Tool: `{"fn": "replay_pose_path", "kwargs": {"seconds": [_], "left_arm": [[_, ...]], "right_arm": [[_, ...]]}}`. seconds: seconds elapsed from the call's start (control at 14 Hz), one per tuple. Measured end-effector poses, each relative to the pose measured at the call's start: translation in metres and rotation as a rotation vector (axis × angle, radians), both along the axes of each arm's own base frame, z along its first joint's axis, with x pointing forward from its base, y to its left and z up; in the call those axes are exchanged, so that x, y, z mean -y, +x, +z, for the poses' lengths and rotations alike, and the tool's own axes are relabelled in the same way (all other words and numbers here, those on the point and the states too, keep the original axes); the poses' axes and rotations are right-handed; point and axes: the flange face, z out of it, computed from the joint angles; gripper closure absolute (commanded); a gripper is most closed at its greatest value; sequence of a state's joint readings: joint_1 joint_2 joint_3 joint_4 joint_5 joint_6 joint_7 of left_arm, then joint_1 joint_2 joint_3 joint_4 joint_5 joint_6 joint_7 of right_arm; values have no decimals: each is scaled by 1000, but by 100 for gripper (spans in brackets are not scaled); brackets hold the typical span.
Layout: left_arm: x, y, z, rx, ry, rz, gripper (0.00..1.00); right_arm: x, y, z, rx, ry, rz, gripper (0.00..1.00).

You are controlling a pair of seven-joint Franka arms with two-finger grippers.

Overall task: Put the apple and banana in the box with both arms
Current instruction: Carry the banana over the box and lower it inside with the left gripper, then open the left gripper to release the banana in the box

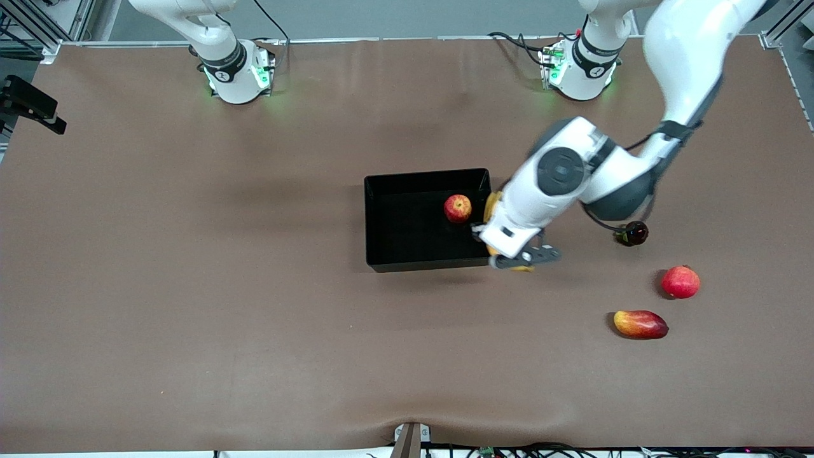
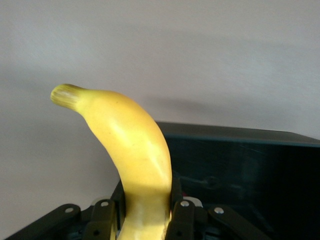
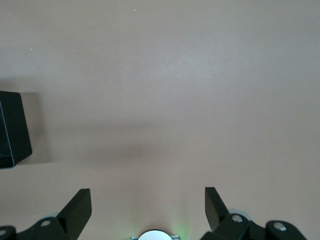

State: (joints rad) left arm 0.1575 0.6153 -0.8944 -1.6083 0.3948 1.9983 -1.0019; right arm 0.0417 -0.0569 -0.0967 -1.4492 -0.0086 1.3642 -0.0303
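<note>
The apple [image 1: 458, 208] lies in the black box [image 1: 407, 235], close to the wall at the left arm's end. My left gripper [image 1: 502, 245] is shut on the banana [image 1: 491, 207] and holds it over that same wall of the box. In the left wrist view the gripper [image 2: 147, 192] clamps the banana [image 2: 130, 145] near its middle, and its stem tip points away, with the box [image 2: 250, 165] beside it. My right gripper [image 3: 146, 195] is open and empty above bare table, and a corner of the box [image 3: 12, 130] shows at the edge of its view. It is at the left edge of the front view.
A uniformly red round fruit [image 1: 680, 282], a red-yellow mango [image 1: 640, 324] and a small dark round thing [image 1: 633, 233] lie toward the left arm's end. My right gripper hangs above the table at the right arm's end.
</note>
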Motion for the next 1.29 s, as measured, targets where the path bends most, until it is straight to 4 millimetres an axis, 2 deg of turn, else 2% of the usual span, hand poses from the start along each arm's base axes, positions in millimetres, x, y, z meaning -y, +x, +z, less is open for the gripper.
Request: {"fn": "replay_pose_path", "kwargs": {"seconds": [0.29, 0.43, 0.71, 0.93, 1.29], "left_arm": [[66, -29, -8, -19, -15, 127, 100], [95, -38, -29, -9, 4, 183, 100], [145, -66, -84, 13, 39, 200, 100], [159, -71, -109, -3, 11, 199, 100], [159, -67, -150, 0, 8, 211, 100]], "right_arm": [[1, -1, -1, -12, 1, -3, 0], [3, -2, -2, -15, 1, -5, 0], [7, -2, -2, -17, 1, -14, 0], [7, -2, -3, -19, 1, -15, 0], [7, -2, -3, -25, 2, -15, 0]]}}
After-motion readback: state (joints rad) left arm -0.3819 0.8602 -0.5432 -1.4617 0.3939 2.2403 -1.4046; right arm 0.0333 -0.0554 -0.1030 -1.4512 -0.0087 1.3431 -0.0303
